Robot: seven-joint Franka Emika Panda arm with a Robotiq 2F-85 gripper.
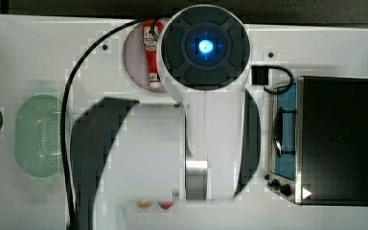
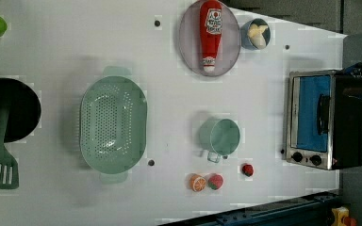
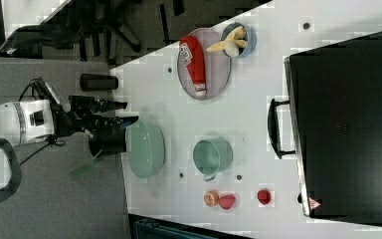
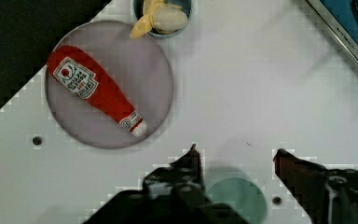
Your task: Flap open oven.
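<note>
I'm seeing the gripper (image 4: 235, 156) hanging with fingers apart, gripping nothing, over a mint cup (image 4: 237, 200); a red ketchup bottle (image 4: 95, 91), label unreadable, is lying on a plate (image 4: 154, 84); the oven (image 4: 349, 30) is sitting shut, wrist view's upper right

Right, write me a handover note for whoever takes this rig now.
Tool: open, holding nothing, above the white table over the green cup, well short of the oven.
Oven: at the left view's right edge of the table, upright, glass door shut, bar handle untouched.
Done: nothing visible so far.
Left: bring the tool to the handle, grip it, swing the door down until it is open.
</note>
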